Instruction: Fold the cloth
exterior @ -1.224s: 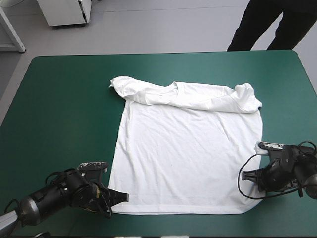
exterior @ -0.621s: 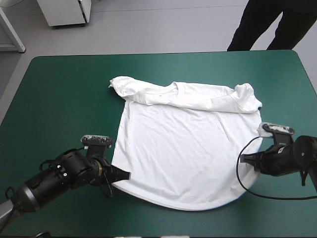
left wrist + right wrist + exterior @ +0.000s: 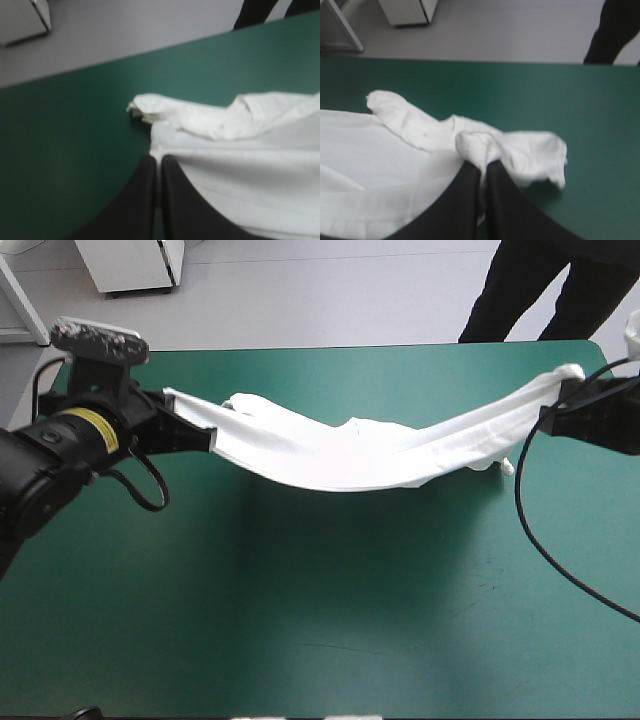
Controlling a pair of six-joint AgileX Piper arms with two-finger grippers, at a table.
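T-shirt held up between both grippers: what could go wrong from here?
The T-shirt sags between the left gripper and the right gripper, so the fold may land creased.
The right gripper pinches only a small bunched corner; it may slip out.
The crumpled sleeve ahead could leave a lump.

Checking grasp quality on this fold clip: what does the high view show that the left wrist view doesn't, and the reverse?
Only the high view: the T-shirt strung between the left gripper and the right gripper, sagging in the middle above the table.
Only the left wrist view: the left gripper's black fingers all but shut, with the shirt's sheet between them.
Both: the white T-shirt, its crumpled sleeve on the left gripper's side, and the teal-green table.
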